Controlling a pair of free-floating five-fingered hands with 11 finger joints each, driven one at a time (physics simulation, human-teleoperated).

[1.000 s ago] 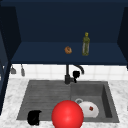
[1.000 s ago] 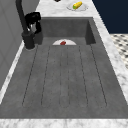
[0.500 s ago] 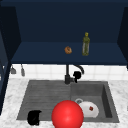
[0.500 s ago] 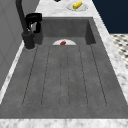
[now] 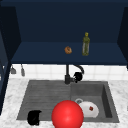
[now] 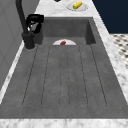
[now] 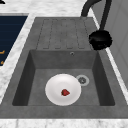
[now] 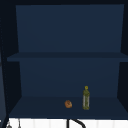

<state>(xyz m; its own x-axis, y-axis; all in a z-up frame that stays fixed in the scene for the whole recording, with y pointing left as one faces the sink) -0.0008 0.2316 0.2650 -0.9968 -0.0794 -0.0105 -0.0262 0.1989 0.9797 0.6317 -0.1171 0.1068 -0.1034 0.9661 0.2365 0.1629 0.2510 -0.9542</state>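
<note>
Fingers of the right hand (image 5: pixel 78 76) are curled at the faucet (image 5: pixel 67 75), just right of its upright pipe; whether they truly clasp it, I cannot tell. In the left side view this hand (image 6: pixel 35 22) hangs above the faucet base (image 6: pixel 28 40). Below it lies the sink basin (image 7: pixel 37 75) with a white plate (image 7: pixel 56 92) that carries a small red piece (image 7: pixel 65 92), beside the drain (image 7: pixel 82 80). The left hand (image 5: pixel 34 117), fingers curled and holding nothing, hovers at the near left edge of the drainboard (image 5: pixel 45 95), left of a red ball (image 5: pixel 67 114). On the shelf (image 8: pixel 37 107) above stand a green bottle (image 8: pixel 86 98) and a small round orange-brown item (image 8: pixel 68 104).
</note>
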